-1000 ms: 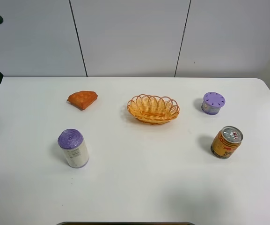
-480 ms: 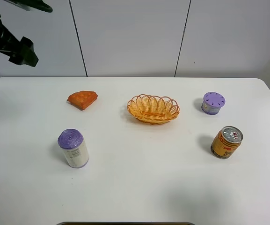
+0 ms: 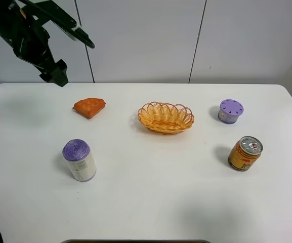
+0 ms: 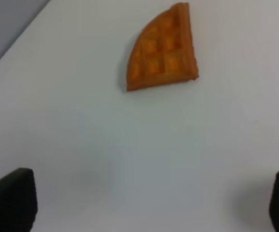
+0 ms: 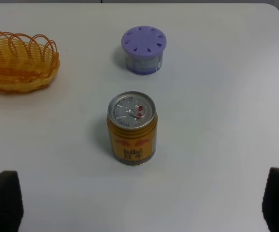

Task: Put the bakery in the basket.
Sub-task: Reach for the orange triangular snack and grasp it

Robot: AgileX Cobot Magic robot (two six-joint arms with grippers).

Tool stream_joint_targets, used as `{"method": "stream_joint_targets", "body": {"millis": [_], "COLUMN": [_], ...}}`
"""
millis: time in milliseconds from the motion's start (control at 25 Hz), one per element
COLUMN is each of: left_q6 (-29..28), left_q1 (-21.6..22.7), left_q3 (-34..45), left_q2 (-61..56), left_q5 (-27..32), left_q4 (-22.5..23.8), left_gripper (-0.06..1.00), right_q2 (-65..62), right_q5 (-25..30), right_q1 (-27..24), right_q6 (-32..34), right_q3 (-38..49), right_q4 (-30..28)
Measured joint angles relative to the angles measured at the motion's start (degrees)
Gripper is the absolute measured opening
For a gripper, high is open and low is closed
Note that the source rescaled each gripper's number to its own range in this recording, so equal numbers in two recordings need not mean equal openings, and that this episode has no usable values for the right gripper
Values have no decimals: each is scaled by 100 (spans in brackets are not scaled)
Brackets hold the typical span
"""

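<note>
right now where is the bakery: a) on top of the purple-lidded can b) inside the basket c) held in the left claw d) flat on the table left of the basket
D: in the high view the bakery lies flat on the table, apart from the basket and to its left, with nothing gripping it.

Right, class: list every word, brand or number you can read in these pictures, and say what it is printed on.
"RedBull": on the side of the gold can, below the red logo.
Label on the white canister: print too small to read.
Label on the purple-lidded tub: blurred, unreadable.
No other text is visible.
</note>
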Motion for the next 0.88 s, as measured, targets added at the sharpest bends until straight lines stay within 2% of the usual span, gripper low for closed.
{"method": "stream_joint_targets", "body": {"millis": [160, 280, 600, 880], "left_q6": [308, 364, 448, 558], "left_q1": [0, 0, 0, 69], "left_q3": [-113, -525, -1863, -2385], "left_q2": [304, 653, 1672, 2410], "left_q5": [-233, -245, 124, 189], "left_q4": [10, -22, -419, -498], "left_gripper": [94, 94, 94, 92], "right_q2": [0, 0, 0, 0], "right_q5": [0, 0, 0, 0], "right_q1": [0, 0, 0, 0], "right_q6": [0, 0, 0, 0], "right_q3": [0, 0, 0, 0], "right_q4": [0, 0, 0, 0]}}
